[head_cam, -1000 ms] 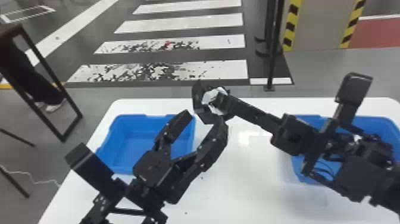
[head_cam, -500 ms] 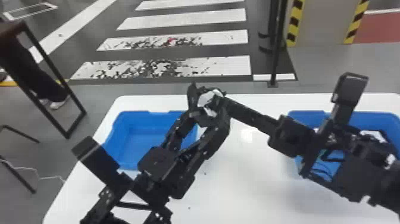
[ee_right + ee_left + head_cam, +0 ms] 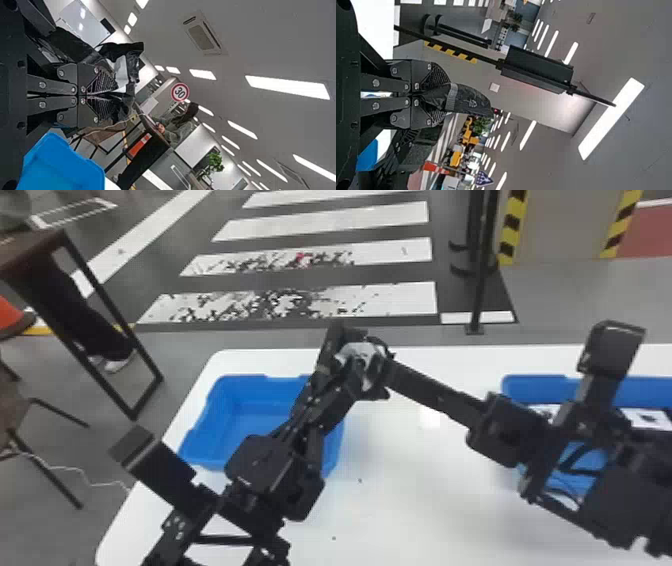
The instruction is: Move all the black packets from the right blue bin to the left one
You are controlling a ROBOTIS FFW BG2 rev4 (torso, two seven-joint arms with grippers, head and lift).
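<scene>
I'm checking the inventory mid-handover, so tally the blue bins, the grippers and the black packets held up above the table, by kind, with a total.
Blue bins (left bin, right bin): 2
Grippers (left gripper, right gripper): 2
Held black packet: 1
Total: 5

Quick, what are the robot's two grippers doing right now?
Left gripper: closed, pinching a black packet.
Right gripper: closed, gripping that packet too.
</scene>
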